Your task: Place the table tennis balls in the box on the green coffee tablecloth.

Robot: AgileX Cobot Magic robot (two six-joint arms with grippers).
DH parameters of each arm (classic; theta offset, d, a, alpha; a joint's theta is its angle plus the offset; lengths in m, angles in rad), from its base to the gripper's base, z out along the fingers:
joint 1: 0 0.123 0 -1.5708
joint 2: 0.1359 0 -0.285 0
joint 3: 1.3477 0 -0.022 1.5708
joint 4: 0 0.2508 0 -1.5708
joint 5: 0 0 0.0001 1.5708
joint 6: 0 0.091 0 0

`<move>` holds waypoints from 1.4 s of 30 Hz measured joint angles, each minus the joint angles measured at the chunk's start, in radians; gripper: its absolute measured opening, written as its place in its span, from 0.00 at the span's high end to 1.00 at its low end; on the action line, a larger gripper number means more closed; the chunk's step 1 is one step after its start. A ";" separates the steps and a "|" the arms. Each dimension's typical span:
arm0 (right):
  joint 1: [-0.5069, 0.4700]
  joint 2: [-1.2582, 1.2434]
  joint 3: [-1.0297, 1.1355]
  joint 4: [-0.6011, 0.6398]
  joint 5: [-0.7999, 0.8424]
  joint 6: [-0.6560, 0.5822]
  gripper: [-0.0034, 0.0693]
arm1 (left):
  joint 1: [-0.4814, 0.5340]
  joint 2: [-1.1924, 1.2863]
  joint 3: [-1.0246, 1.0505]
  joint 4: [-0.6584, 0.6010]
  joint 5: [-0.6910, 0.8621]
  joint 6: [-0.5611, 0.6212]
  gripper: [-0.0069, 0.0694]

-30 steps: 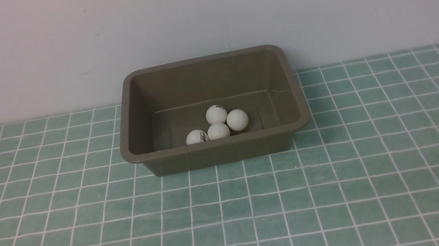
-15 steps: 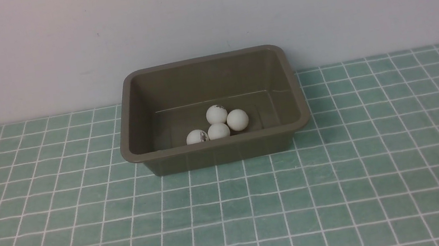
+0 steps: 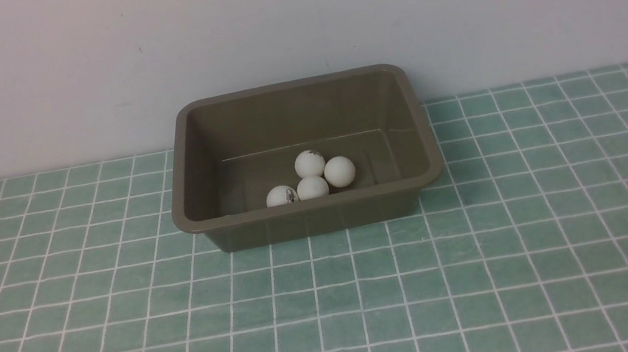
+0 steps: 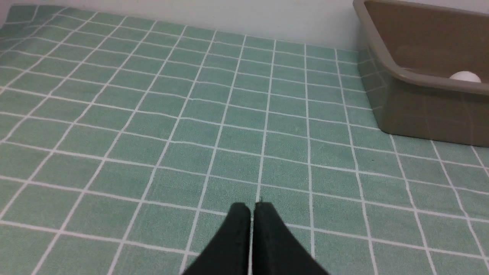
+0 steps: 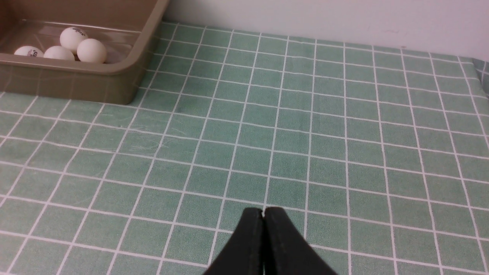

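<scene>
Retreating left arm: black tip seen at front view's lower-left corner moments ago, now almost gone. Left end effector [image 4: 252, 208] closed, empty; right end effector [image 5: 263, 212] closed, empty. Four table tennis balls [image 3: 311, 177] in box [image 3: 306, 208] on green coffee tablecloth [image 3: 493, 273]; no loose balls visible, task looks done

The box [image 3: 302, 156] sits on the tablecloth [image 3: 493, 273] toward the far side, close before the wall [image 3: 289, 16]. Four table tennis balls [image 3: 311, 179] lie clustered in the box against its near wall, three in a row and one just behind them.
</scene>
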 joint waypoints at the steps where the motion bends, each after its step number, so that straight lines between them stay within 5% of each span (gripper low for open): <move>1: 0.000 0.000 0.000 0.000 0.000 0.000 0.98 | 0.000 0.000 0.000 0.000 0.002 -0.001 0.91; 17: 0.000 -0.004 0.008 -0.016 -0.036 -0.002 0.98 | 0.000 0.000 0.000 0.001 0.005 -0.001 0.91; 25: -0.034 -0.258 0.341 -0.023 -0.581 -0.002 0.98 | 0.000 0.000 -0.001 0.002 0.006 -0.002 0.91; 30: -0.054 -0.369 0.530 0.004 -0.753 -0.001 0.98 | 0.000 0.000 -0.001 0.003 0.006 -0.002 0.91; 42: -0.056 -0.374 0.620 0.044 -0.607 0.000 0.98 | 0.002 0.000 -0.001 0.004 0.006 -0.002 0.91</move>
